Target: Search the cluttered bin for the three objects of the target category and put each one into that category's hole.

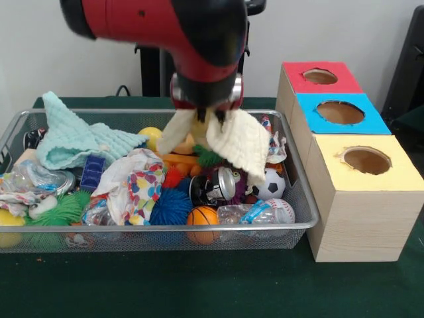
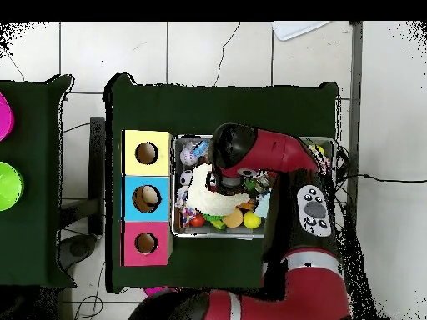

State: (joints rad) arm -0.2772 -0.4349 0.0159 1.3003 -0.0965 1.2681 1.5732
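Observation:
The bin [image 1: 165, 228] is a wide silver wire-mesh basket full of clutter; it also shows in the overhead view [image 2: 176, 218]. My gripper [image 1: 205, 114] hangs over the bin's far middle, shut on a cream cloth [image 1: 244, 146] that drapes down in two flaps above the clutter. The cloth [image 2: 208, 197] shows under the arm in the overhead view, where the gripper itself is partly hidden. To the bin's right stand three wooden boxes, each with a round hole in its top: red [image 1: 295, 78], blue [image 1: 311, 120] and yellow [image 1: 331, 171].
In the bin lie a mint cloth [image 1: 73, 139], a patterned cloth [image 1: 136, 185], a drink can [image 1: 215, 187], a small soccer ball [image 1: 270, 184], a small basketball [image 1: 203, 217], a blue spiky ball [image 1: 171, 207], a plastic bottle [image 1: 262, 213] and a yellow ball [image 1: 151, 134].

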